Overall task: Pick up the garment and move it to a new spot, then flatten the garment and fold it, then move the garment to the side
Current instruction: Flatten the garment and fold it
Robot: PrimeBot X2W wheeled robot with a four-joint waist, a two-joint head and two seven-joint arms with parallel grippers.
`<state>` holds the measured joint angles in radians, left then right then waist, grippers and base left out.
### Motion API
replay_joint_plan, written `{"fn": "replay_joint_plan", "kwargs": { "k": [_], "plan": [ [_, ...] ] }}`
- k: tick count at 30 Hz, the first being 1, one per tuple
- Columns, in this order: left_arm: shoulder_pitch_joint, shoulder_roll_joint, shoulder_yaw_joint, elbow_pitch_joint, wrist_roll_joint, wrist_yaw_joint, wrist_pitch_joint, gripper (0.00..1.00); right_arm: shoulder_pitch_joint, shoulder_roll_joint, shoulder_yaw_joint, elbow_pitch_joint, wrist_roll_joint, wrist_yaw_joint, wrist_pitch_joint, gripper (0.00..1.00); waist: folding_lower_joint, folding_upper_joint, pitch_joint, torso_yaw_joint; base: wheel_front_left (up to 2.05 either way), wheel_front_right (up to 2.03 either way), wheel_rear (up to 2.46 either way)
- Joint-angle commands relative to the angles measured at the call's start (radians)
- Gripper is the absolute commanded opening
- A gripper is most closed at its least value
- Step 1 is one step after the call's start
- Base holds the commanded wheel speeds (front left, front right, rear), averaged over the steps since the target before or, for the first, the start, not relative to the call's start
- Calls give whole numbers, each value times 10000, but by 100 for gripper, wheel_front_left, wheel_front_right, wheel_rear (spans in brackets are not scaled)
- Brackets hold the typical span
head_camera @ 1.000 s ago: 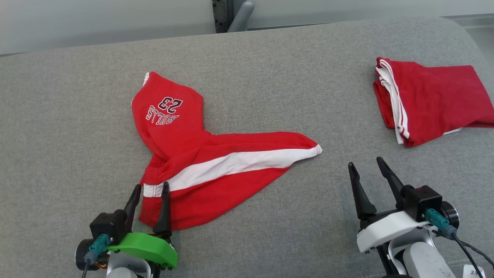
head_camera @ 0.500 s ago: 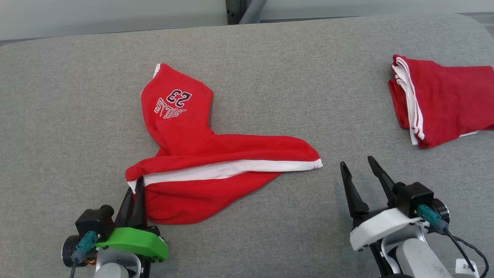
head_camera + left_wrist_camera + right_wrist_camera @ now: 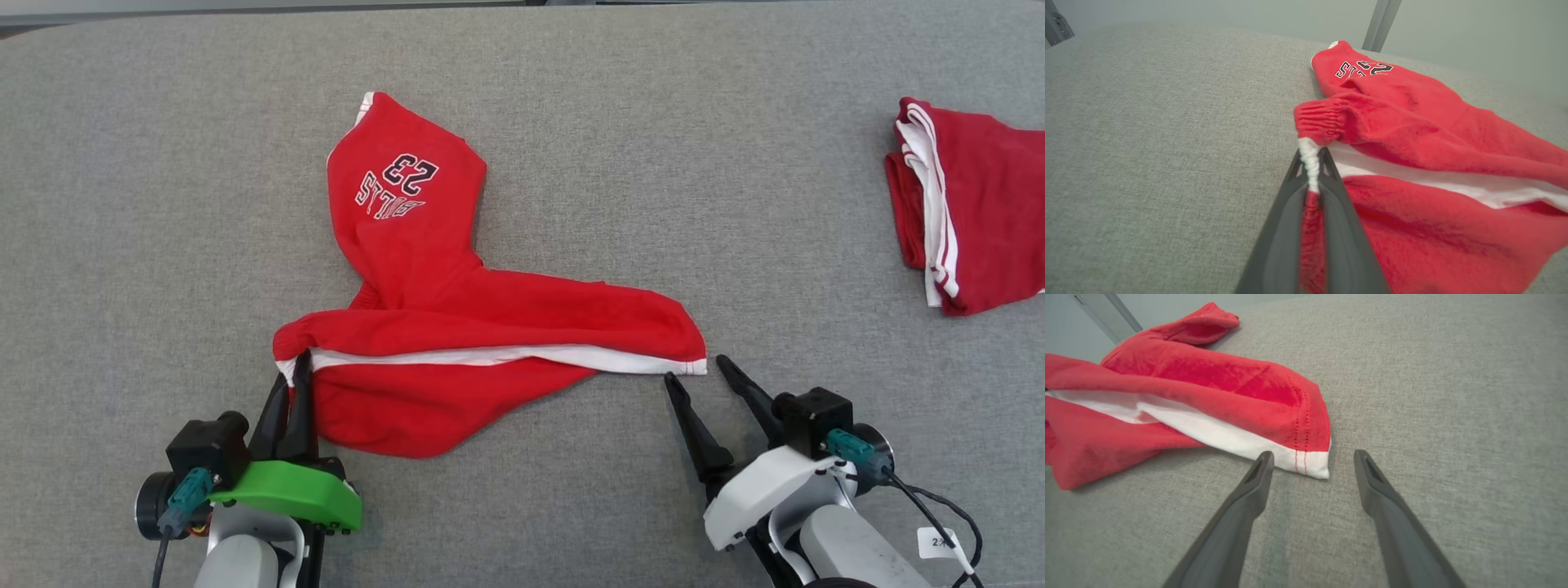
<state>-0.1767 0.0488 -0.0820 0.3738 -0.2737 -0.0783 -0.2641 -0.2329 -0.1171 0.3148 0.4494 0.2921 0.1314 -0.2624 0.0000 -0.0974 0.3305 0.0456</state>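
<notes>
The garment (image 3: 457, 327) is a pair of red shorts with a white side stripe and a "23" print, lying crumpled on the grey padded surface (image 3: 620, 163). My left gripper (image 3: 295, 382) is shut on the elastic waistband at the garment's near left corner; in the left wrist view the white band (image 3: 1310, 161) is pinched between the fingers. My right gripper (image 3: 694, 369) stands open just short of the hem corner (image 3: 1314, 463), its fingertips on either side of that corner without touching it.
A second red garment (image 3: 971, 204), folded, with white stripes, lies at the far right edge of the surface. A pale wall and a metal post (image 3: 1382, 22) stand behind the surface. Bare grey fabric stretches to the left of the shorts.
My left gripper closed on the waistband and pulled it slightly left, bunching the fabric. My right gripper moved left toward the hem corner. The head camera shifted, sliding the scene.
</notes>
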Motion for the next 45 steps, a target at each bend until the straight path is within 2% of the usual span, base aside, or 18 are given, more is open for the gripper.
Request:
{"fn": "replay_joint_plan", "kwargs": {
  "k": [1, 15, 17, 18, 19, 20, 21, 23, 32, 41, 45],
  "plan": [
    [-121, 36, -28, -9, -93, 43, 6, 0, -85, -138, 127, 48, 77, -17, -3, 100, 0, 0, 77, 79, 0, 0, 0],
    [-152, 35, -162, -17, -109, 77, 6, 0, 61, -477, 707, -348, 389, -17, -3, 99, 0, 0, 136, 82, 0, 0, 0],
    [-154, 36, -196, -3, -114, 81, 6, 0, 73, -515, 747, -312, 432, -17, -3, 84, 0, 0, 140, 93, 0, 0, 0],
    [-156, 36, -211, 4, -117, 85, 6, 0, 65, -531, 762, -296, 435, -17, -3, 68, 0, 0, 143, 100, 0, 0, 0],
    [-161, 36, -224, 5, -118, 90, 6, 0, 57, -540, 783, -270, 444, -17, -3, 46, 0, 0, 148, 107, 0, 0, 0],
    [-167, 36, -233, 5, -114, 91, 6, 0, 46, -554, 796, -251, 459, -17, -3, 40, 0, 0, 150, 114, 0, 0, 0],
    [-171, 36, -235, 3, -103, 94, 6, 0, 40, -555, 814, -247, 455, -17, -3, 30, 0, 0, 153, 120, 0, 0, 0],
    [-184, 36, -234, -5, -88, 103, 6, 0, 11, -570, 835, -243, 456, -17, -3, 0, 0, 0, 171, 123, 0, 0, 0],
    [-179, 36, -156, -136, -61, 35, 6, 0, -70, -572, 589, -640, 520, -17, -3, 0, 0, 0, -50, 28, 0, 0, 0],
    [-435, 33, -6, -975, 545, -387, 6, 0, -306, -624, -181, -2078, 495, -17, -3, 0, 0, 0, -1324, -2, 0, 0, 0],
    [-944, 449, -338, -1058, 635, -510, 6, 0, -767, -793, -365, -2564, 453, -17, -3, 0, 0, 0, -1948, 38, 0, 0, 0]
  ]
}}
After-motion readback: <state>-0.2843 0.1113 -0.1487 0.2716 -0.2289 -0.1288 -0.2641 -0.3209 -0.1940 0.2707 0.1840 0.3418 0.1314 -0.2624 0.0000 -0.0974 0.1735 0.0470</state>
